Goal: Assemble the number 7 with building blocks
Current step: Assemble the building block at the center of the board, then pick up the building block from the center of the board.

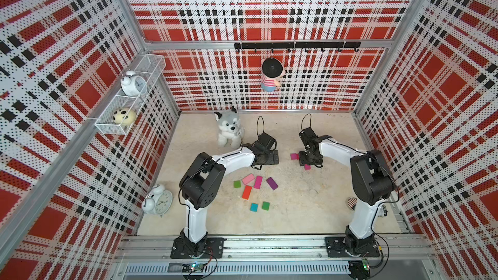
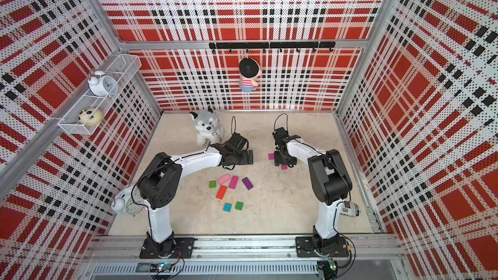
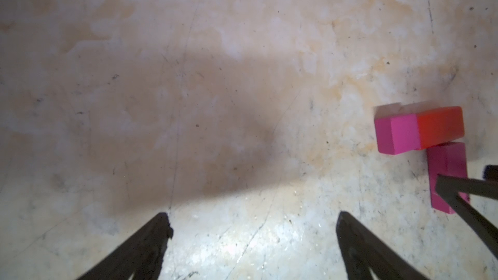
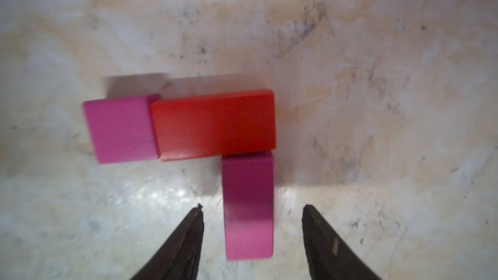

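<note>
Jaws of the right gripper [image 4: 252, 207] stand apart and clasp nothing: they straddle a magenta rectangular block [image 4: 247, 184], with a strip of bare table showing on each side of it. That block's far end butts against the long side of a red-orange rectangular block [image 4: 214, 123] at one end, and a magenta square block [image 4: 121, 129] touches the red-orange one's other end, so the three form the top bar and first stem piece of the number 7 [image 4: 188, 136]. Left gripper [image 3: 252, 214] jaws are spread wide over bare beige marbled tabletop [image 1: 296, 211] with nothing between them, and the figure lies off to their side. In both top views the two grippers hang side by side at mid-table with an open lane between them; a grey-and-white plush husky [image 1: 229, 130] sits close beside the left gripper on its outer side, by the plaid perforated back wall [image 1: 269, 95]. Seven loose blocks [image 1: 246, 192] lie scattered nearer the front rail, between the two arms and apart from both grippers, with open table around them and toward the right wall
</note>
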